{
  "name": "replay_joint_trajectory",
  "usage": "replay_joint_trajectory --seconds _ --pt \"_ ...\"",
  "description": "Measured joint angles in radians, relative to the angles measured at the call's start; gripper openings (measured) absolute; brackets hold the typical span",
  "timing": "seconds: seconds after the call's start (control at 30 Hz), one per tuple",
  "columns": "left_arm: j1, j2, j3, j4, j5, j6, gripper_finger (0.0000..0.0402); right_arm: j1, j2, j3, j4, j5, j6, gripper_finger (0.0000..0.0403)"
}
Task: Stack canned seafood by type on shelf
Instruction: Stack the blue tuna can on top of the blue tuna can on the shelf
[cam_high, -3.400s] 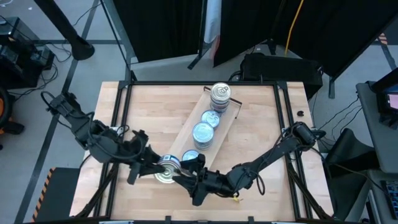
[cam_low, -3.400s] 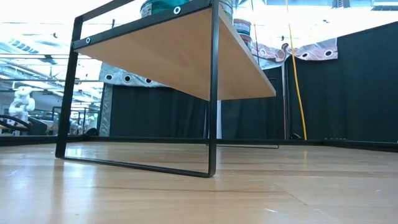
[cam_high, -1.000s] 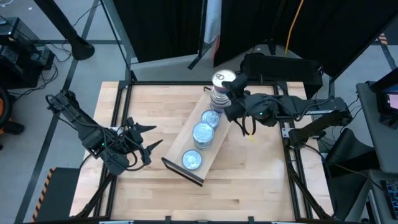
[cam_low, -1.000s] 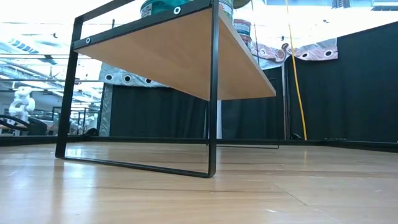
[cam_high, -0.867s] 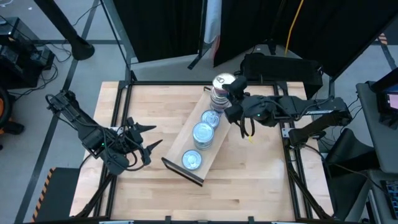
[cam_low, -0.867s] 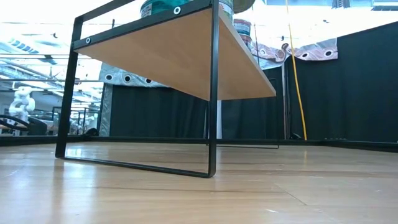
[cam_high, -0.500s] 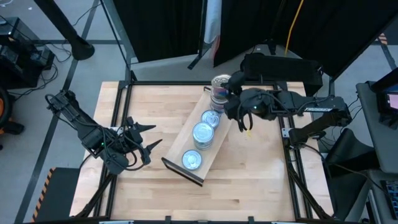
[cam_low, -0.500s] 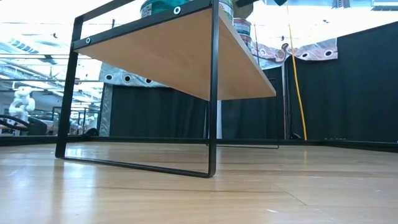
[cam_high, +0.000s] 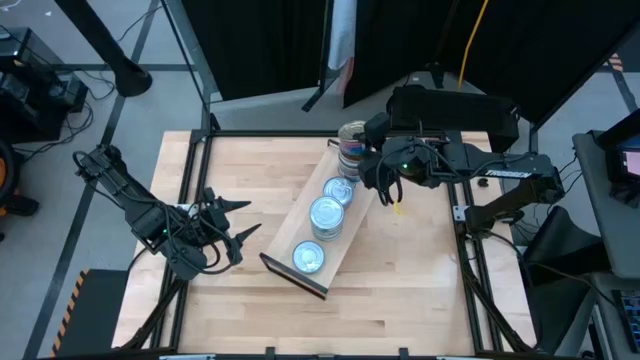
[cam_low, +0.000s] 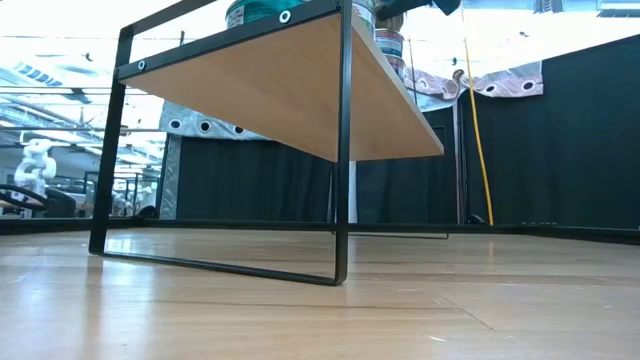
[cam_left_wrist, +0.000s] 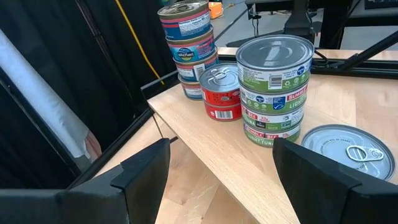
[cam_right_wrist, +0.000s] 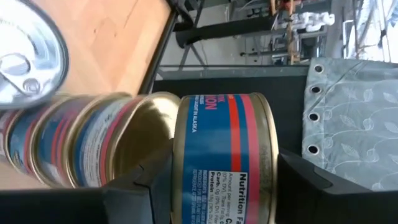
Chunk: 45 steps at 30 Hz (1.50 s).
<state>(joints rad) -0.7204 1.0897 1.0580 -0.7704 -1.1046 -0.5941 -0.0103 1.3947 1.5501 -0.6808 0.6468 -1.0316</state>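
The shelf (cam_high: 345, 215) is a long light-wood board standing slantwise above the table on black metal legs. On it stand a tall stack of blue-and-red tins (cam_high: 350, 155) at the far end, a red pair (cam_left_wrist: 221, 93), a green-labelled stack (cam_left_wrist: 273, 87) and a single silver-topped tin (cam_high: 308, 257). My right gripper (cam_high: 364, 150) is at the far stack, shut on a blue-and-red tin (cam_right_wrist: 224, 143). My left gripper (cam_high: 243, 218) waits open over the table left of the shelf. My right gripper has the blue-and-red tin between its two fingers (cam_right_wrist: 146, 190), one at each flat end of the tin in its wrist view. It comes level from the table's right side. The tin's gold bottom (cam_right_wrist: 146, 134) faces the stack's top (cam_right_wrist: 74, 137); I cannot tell whether they touch.
The table's black frame (cam_high: 200, 170) runs along its edges. Bare wood lies left of the shelf and along the near edge (cam_high: 400, 300). A black stand (cam_high: 450, 105) and dark curtains are beyond the far edge.
My right gripper has carried the tin toward the table's far side, to the far stack, entering the top of the low view. The tin now sits closer over the stack.
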Motion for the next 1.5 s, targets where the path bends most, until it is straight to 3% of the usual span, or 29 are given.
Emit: replay_joint_trajectory --seconds 0.43,1.0,1.5 --pt "0.000 0.000 0.000 0.000 0.000 -0.001 0.0282 -0.010 0.081 0.002 0.023 0.071 -0.047 0.0194" --pt "0.000 0.000 0.000 -0.002 0.000 0.005 0.0283 -0.008 0.069 0.001 0.014 0.062 -0.034 0.0199" --pt "0.000 0.000 0.000 -0.001 0.000 0.004 0.0283 -0.008 0.010 -0.001 -0.015 -0.021 0.071 0.0318"
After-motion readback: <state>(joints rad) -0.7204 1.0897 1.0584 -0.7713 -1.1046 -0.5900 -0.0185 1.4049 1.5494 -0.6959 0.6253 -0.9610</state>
